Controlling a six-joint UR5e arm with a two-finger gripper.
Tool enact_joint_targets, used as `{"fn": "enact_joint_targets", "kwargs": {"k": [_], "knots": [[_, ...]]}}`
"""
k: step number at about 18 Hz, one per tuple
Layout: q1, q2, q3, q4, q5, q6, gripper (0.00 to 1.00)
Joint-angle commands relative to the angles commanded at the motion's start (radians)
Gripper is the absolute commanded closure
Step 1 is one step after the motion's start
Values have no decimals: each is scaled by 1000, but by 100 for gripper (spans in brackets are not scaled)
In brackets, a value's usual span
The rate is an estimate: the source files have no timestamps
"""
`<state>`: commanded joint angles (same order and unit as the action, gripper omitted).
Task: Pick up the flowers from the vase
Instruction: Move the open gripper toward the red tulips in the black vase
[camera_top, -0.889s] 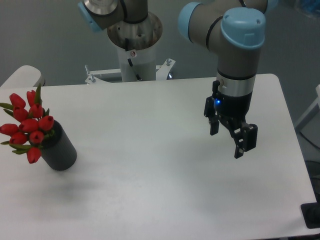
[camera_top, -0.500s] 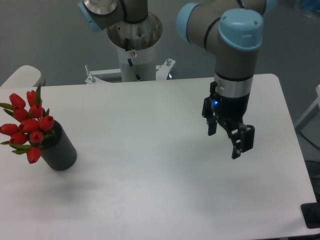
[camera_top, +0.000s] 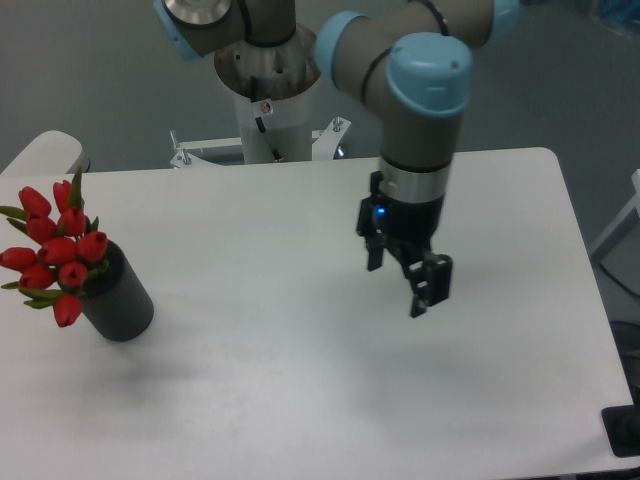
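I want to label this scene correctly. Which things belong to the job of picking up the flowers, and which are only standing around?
Belongs to the job:
- flowers, in the vase at the table's left side
- vase, dark, tilted
- gripper, open, empty, above the table's middle

Only standing around:
- table
- robot base behind the table

White table (camera_top: 250, 400), grey floor behind, pale rounded furniture edge (camera_top: 40, 150) far left, possibly chair
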<state>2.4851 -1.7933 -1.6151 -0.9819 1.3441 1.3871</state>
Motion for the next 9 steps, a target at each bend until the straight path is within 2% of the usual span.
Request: {"fn": "enact_joint_targets", "kwargs": {"k": [4,9], "knots": [[6,49,-90,8,-216,-108,0],[-9,130,-224,9,-324,-148,0]]}}
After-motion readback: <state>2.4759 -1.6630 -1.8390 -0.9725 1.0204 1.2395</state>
